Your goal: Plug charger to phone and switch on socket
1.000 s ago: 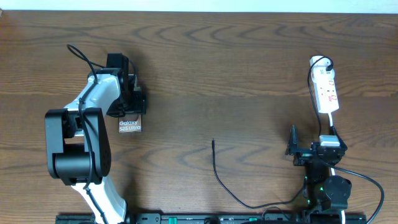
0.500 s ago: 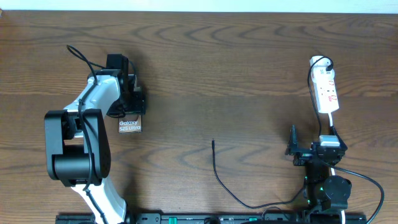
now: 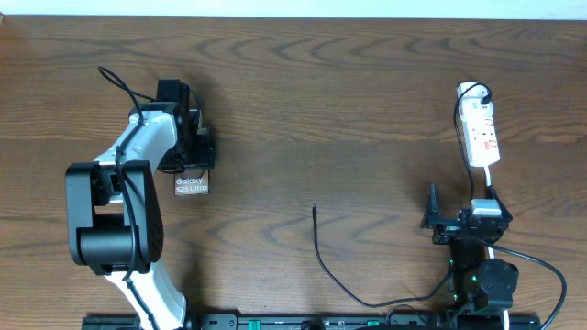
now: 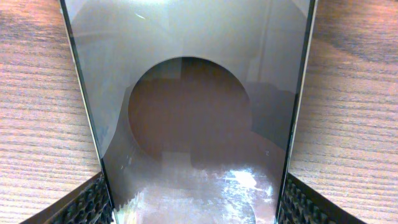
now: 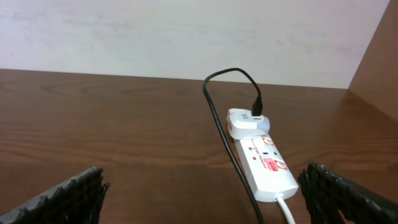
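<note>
The phone (image 3: 191, 183) lies flat on the wooden table (image 3: 367, 92) at its left side, "Galaxy S25 Ultra" lettering facing up. The left gripper (image 3: 190, 158) sits over its far end. In the left wrist view, the ribbed pads (image 4: 93, 202) press against the phone's two long edges, so this pincer appears clamped on it. The slab looks rigid, but its glossy face mirrors the camera. That suggests a slippery, breakable surface best held by the edges, as here, with no more squeeze than needed. The charging port cannot be seen in any view.

The charger cable (image 3: 315, 240) lies well apart from the phone, near the table's middle. Its plug tip (image 3: 314, 211) points away from the robot, and the rest curves back toward the right arm's base. It is thin, light and limp, so a grip far down the cable would probably let the tip droop. The short stiff stretch just behind the tip looks like the place to pinch it.

Farther right, the power strip (image 5: 267, 168) lies near the table's far right edge. A USB adapter (image 5: 245, 122) is seated in its far end, and a white cord (image 5: 287, 208) leaves its near end. The right gripper (image 5: 204, 177) hangs in front of it with its fingers spread wide, holding nothing.
</note>
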Controlling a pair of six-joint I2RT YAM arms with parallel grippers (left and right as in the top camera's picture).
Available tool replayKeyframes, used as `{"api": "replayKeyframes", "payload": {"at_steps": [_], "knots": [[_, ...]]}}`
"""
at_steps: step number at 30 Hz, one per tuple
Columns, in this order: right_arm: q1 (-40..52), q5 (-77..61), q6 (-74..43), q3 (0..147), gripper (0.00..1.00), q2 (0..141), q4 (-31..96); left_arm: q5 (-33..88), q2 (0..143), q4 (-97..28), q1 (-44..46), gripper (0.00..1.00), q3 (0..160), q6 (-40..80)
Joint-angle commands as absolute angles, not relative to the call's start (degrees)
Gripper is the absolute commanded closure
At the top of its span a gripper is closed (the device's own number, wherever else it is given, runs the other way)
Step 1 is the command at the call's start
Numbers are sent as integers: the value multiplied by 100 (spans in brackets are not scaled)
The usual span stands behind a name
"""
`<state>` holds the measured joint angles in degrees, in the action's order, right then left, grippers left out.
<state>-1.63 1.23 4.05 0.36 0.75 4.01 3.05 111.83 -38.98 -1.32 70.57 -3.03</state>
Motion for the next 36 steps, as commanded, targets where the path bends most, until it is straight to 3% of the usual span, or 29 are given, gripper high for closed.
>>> {"api": "replayKeyframes", "payload": {"at_steps": [1, 13, 18, 20, 36], "knots": [[-130, 104, 480, 32, 1, 75, 419, 231, 11286, -3889, -115, 48, 6855, -318], [-130, 104, 480, 32, 1, 75, 419, 231, 11286, -3885, -115, 68, 6855, -318], [-130, 104, 480, 32, 1, 75, 419, 228, 11284, -3863, -115, 81, 6858, -320], [-130, 104, 480, 32, 1, 75, 419, 231, 11284, -3800, -115, 92, 6860, -318], [-130, 104, 480, 32, 1, 75, 419, 233, 10986, -3977, -115, 92, 7393, -318]]}}
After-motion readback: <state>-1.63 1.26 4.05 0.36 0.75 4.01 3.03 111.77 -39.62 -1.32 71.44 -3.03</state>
